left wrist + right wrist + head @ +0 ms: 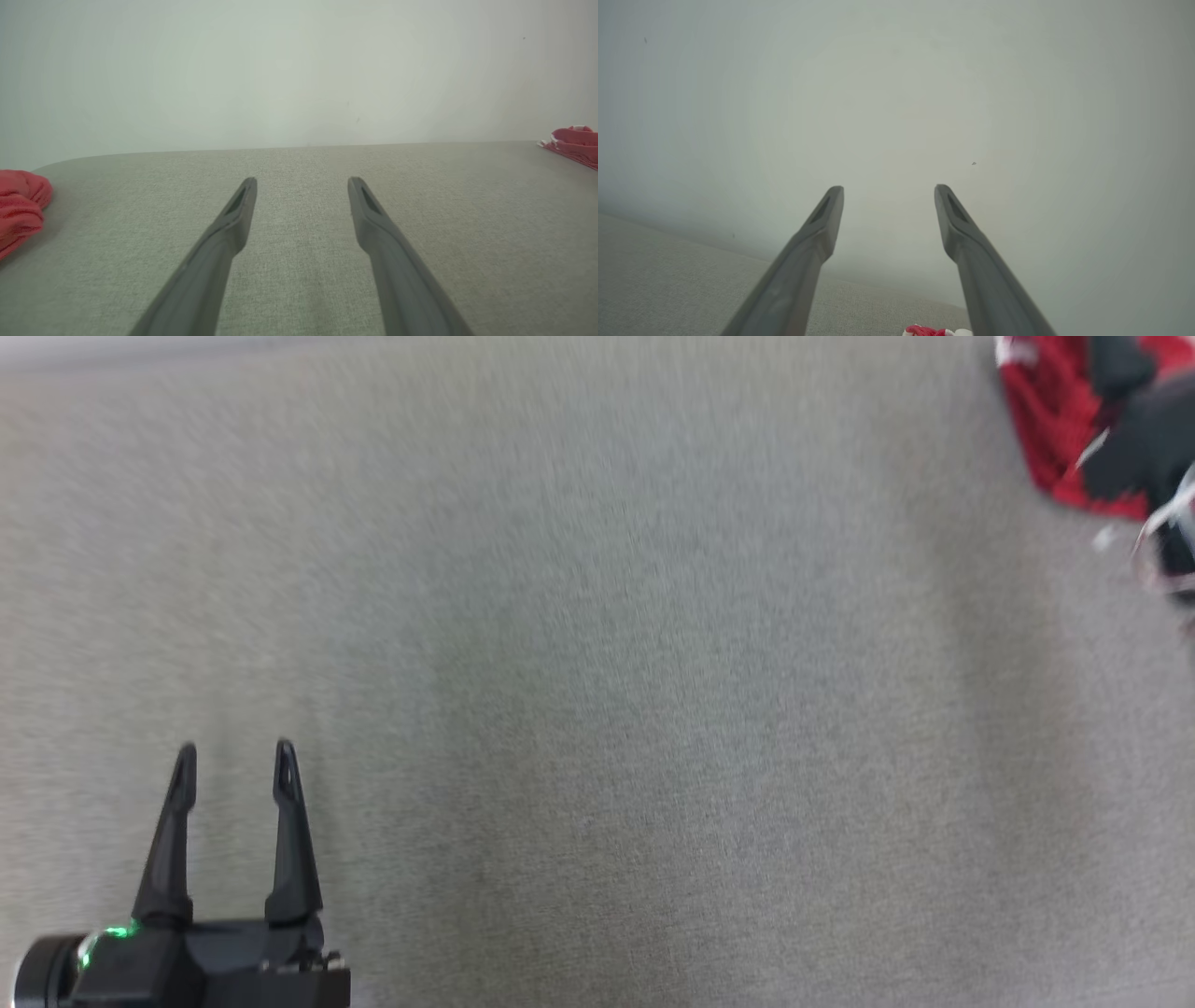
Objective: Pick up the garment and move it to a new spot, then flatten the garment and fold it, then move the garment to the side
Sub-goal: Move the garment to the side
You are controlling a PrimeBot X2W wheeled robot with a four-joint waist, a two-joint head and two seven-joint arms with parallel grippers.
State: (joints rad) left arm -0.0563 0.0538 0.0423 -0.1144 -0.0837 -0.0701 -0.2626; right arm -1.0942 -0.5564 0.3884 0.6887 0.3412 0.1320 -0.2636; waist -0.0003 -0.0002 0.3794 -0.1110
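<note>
The garment (pixel 1050 420), red with some white, lies bunched at the far right corner of the grey table. In the left wrist view the garment (pixel 574 140) sits at the right edge, and in the right wrist view a bit of it (pixel 931 331) peeks in at the bottom edge. My right gripper (pixel 1134 443) is a dark blur over it. Seen from its own wrist, the right gripper (pixel 888 189) is open, tilted up toward the wall, with nothing between its fingers. My left gripper (pixel 235 756) rests open at the lower left, far from the garment, and the left gripper (pixel 302 182) is empty.
The grey fabric table top (pixel 597 709) spans the head view. Another red cloth (pixel 18 210) lies at the left edge of the left wrist view. A pale wall (pixel 299 70) rises right behind the table's far edge.
</note>
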